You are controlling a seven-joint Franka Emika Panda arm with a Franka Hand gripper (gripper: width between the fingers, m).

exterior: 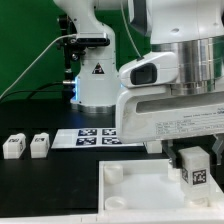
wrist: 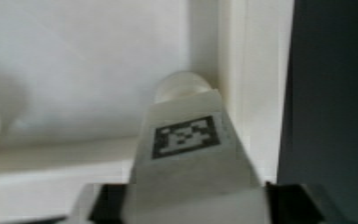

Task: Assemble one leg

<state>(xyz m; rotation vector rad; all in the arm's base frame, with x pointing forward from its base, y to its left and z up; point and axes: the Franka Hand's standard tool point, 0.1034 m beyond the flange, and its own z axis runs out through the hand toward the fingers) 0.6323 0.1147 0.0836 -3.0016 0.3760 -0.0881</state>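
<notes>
Pincer: the black two-finger gripper (exterior: 198, 170) sits at the lower right of the exterior view, under the arm's bulky white wrist housing (exterior: 170, 115). Its jaws are drawn in narrow and clamp a block between them.
Held piece: it's the leg (exterior: 196, 176), a small white plastic cube-like block with a black-and-white square marker tag facing the camera.
Wrist view: the leg (wrist: 188, 140) fills the middle, tag plain to see. A dark finger (wrist: 101, 205) presses on each side, and the gripper (wrist: 190, 203) is tight on its flanks.
Where the leg is: at the lower right of the exterior view, over the far right part of the large white square panel (exterior: 150, 195). I cannot tell whether it touches the panel.
Panel: flat on the black table (exterior: 40, 190), with round corner sockets (exterior: 112, 172) showing at the bottom centre.
Spare blocks: two more small white tagged blocks (exterior: 14, 146) (exterior: 39, 145) stand side by side at the middle left, well apart from the gripper.
Marker board: the thin white marker board (exterior: 95, 137) lies at the centre, behind the panel.
</notes>
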